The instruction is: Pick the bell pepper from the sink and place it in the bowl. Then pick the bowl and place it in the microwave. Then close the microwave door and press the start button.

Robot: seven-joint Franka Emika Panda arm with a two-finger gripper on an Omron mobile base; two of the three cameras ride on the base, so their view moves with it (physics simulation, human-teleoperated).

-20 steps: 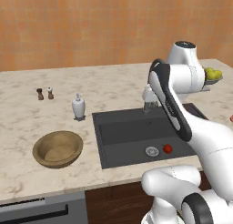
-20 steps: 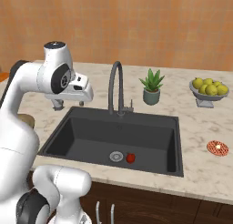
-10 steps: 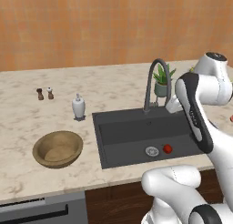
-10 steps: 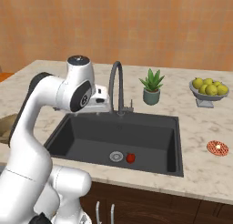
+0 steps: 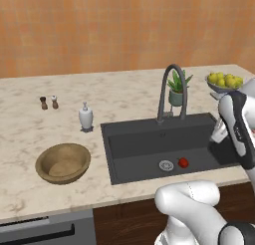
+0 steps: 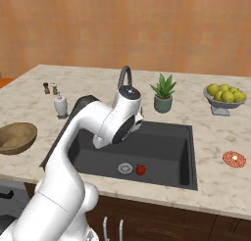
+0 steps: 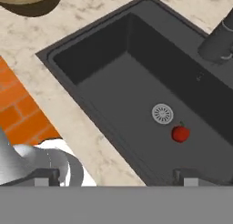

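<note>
Your gripper (image 5: 217, 135) is wide open and holds nothing, hanging above the right part of the sink (image 5: 130, 139), well apart from the bell pepper (image 7: 180, 133), which lies on the sink floor just beside the drain (image 7: 162, 114). The bell pepper looks small, light, firm and shiny, so it may slip or roll; I think you take it across its round middle, not by the stem. The arm bends over the sink from the worktop (image 5: 30, 129) edge with the hand looking down, and the bowl (image 5: 63, 163) waits on the worktop left of the sink.
</note>
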